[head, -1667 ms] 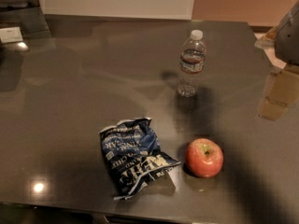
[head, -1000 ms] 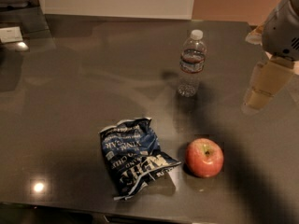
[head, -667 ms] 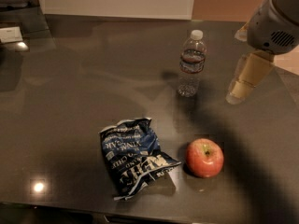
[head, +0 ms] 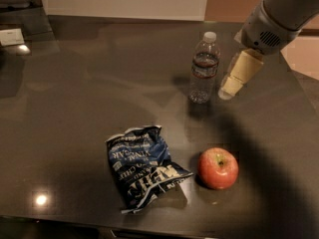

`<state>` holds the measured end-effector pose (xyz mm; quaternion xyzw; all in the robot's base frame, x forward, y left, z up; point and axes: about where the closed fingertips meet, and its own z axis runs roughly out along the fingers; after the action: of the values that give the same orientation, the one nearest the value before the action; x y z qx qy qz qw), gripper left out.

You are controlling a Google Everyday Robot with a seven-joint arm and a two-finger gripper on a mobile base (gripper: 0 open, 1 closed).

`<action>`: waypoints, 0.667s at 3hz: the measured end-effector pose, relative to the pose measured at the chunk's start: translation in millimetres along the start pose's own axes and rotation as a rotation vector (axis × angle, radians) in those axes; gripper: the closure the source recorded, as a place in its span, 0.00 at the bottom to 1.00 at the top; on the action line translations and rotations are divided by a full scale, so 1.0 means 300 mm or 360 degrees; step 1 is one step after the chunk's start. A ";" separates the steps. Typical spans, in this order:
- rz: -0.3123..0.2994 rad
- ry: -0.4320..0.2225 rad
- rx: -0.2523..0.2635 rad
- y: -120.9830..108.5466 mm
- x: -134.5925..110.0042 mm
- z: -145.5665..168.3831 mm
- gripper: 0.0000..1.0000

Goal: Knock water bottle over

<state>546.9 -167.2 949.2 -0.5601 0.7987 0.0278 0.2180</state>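
The water bottle (head: 203, 68) stands upright on the dark table (head: 89, 93), right of centre toward the back. It is clear and ribbed, with a white cap and a dark label band. My gripper (head: 227, 91) hangs from the grey arm that comes in from the upper right. Its cream-coloured fingers (head: 238, 73) point down and to the left. The tip is just right of the bottle's lower half, a small gap away.
A blue chip bag (head: 142, 167) lies at the front centre. A red apple (head: 218, 168) sits to its right. A white object (head: 11, 36) lies at the far left back. The table's right edge runs close behind the arm.
The arm and gripper have swung in from the far right edge toward the left, ending close beside the bottle. The bottle, bag and apple have not moved.
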 end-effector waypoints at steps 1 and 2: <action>0.0061 -0.0079 0.0008 -0.048 -0.037 0.047 0.00; 0.0116 -0.0165 0.0009 -0.081 -0.074 0.085 0.00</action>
<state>583.4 -149.2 939.4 -0.5279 0.8063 0.0623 0.2595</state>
